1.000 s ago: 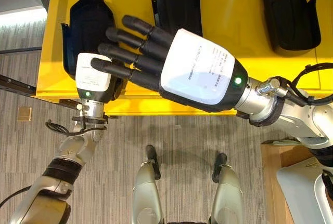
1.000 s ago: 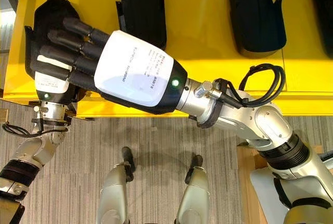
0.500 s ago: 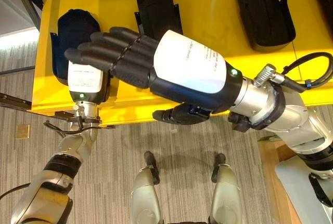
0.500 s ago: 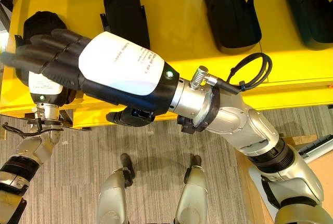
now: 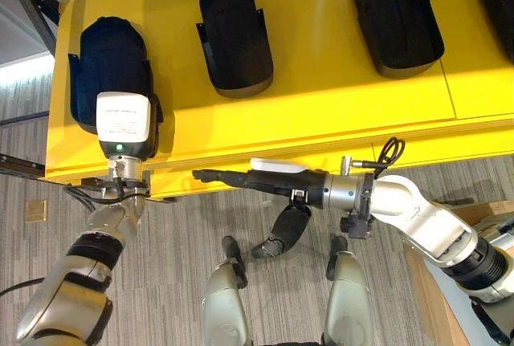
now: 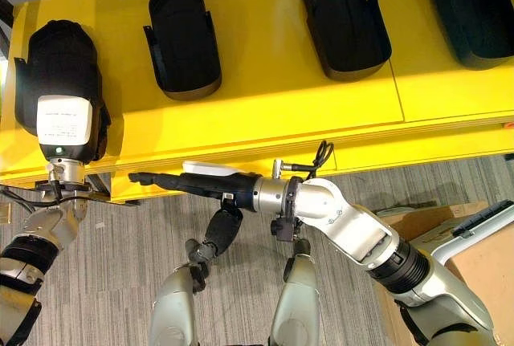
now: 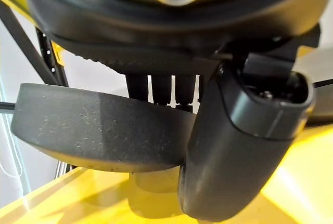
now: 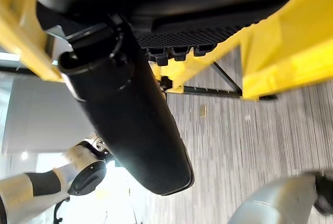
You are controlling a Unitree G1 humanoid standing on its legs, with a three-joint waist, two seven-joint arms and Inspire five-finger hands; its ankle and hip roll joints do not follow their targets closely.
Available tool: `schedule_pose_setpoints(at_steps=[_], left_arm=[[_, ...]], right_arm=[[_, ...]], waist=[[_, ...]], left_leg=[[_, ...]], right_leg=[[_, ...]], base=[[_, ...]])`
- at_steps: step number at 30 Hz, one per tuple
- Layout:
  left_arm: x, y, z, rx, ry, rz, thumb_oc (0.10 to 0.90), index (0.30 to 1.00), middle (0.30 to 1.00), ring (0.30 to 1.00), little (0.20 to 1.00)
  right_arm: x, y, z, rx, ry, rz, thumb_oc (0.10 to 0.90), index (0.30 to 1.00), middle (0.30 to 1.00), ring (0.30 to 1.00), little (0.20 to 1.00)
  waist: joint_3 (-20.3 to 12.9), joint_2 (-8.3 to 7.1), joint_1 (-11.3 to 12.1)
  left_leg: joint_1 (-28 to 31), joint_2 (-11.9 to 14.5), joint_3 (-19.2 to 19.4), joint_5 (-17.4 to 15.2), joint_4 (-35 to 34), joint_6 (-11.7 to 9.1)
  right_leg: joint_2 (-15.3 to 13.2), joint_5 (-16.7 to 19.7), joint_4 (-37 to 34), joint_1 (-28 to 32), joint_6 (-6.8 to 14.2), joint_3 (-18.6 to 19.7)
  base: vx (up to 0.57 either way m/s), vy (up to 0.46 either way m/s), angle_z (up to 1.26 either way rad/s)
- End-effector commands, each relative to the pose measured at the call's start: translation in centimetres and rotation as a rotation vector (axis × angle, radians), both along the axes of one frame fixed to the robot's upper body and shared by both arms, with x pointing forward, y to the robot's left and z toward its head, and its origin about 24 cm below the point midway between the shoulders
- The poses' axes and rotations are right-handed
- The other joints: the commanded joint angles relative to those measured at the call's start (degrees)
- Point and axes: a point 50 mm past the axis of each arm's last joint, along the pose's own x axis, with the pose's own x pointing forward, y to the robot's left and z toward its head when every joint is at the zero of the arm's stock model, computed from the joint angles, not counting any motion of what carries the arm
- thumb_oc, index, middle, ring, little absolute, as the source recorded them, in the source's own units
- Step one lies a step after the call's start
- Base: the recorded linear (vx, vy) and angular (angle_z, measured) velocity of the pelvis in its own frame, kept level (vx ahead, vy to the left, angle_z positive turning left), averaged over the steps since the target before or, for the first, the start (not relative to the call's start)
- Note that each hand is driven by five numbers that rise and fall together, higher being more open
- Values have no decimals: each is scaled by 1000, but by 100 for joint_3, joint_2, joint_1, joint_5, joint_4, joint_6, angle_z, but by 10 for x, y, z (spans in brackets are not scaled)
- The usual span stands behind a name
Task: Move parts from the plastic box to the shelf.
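- Your two head views look steeply down from above onto the yellow shelf [image 5: 321,113] and the carpeted floor [image 5: 185,225] in front of it.
- You see the same scene in both; the right eye view sits slightly to one side, so it takes in more of the shelf's right end and a cardboard box [image 6: 482,274] at the lower right.
- Both share the row of black parts [image 6: 183,37] along the shelf.
- Your left wrist view looks along the left hand [image 7: 234,146] from very close, low over the shelf surface, with a black part [image 7: 93,130] against it.
- Your right wrist view looks past the right hand [image 8: 135,120] toward the shelf's front edge [image 8: 270,63] and the floor, and it catches the left arm [image 8: 62,172] too.
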Motion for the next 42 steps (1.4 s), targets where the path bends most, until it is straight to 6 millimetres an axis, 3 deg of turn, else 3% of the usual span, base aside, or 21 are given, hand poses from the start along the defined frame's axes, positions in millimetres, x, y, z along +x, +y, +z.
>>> schedule_pose_setpoints(at_steps=[1,5,8,14,15,19,28,41,42], left_arm=[[-1,23,61,81,-174,71,400,300,300,300,300],[-2,29,63,51,-193,83,400,300,300,300,300],[-4,34,73,68,-197,92,400,300,300,300,300],[-6,35,82,90,-204,115,400,300,300,300,300],[-7,39,82,74,-196,123,400,300,300,300,300],[-3,44,79,32,-177,139,400,300,300,300,300],[3,38,105,25,-222,129,400,300,300,300,300],[11,30,118,-10,-232,131,400,300,300,300,300],[12,28,119,-20,-238,125,424,333,333,333,333]], right_arm=[[-10,6,40,250,-49,134,900,1000,1000,1000,1000],[-1,-5,40,373,101,64,900,1000,1000,1000,1000],[12,-27,36,416,159,18,900,1000,1000,1000,1000],[2,-53,28,479,233,100,900,1000,1000,1000,1000],[-4,-50,23,555,343,223,900,1000,1000,1000,1000],[-3,-36,5,578,512,326,900,1000,1000,1000,1000],[-11,-28,-3,570,524,402,900,1000,1000,1000,1000],[-14,-19,0,558,515,444,900,1000,1000,1000,1000],[-14,-19,0,561,516,438,900,1000,1000,1000,1000]], waist=[[-413,5,-40],[-400,-3,-36],[-431,-29,-37],[-433,-108,-136],[-453,-110,-129],[-463,-66,-110],[-338,-110,-76],[-229,-147,-105],[-224,-153,-102]], left_leg=[[250,156,19,-272,-41,69],[223,153,-53,-264,-6,59],[206,168,-69,-279,-6,78],[146,220,-61,-285,69,38],[137,221,-68,-293,91,41],[134,231,-105,-293,127,26],[-36,233,-110,-315,240,29],[-195,240,-43,-338,328,52],[-207,238,-48,-344,337,54]], right_leg=[[335,-18,-191,73,-238,187],[344,-25,-177,103,-265,174],[357,-48,-151,94,-271,145],[408,-28,-158,74,-284,148],[415,-29,-167,92,-289,130],[432,-79,-123,131,-308,112],[453,-103,-52,12,-310,68],[486,-91,-19,-146,-318,81],[486,-96,-8,-157,-318,81]], base=[[-4,-4,6],[-1,-1,1],[4,-10,0],[5,-24,2],[25,-34,0],[23,15,1],[1,-6,2],[-1,0,0],[0,0,0]])
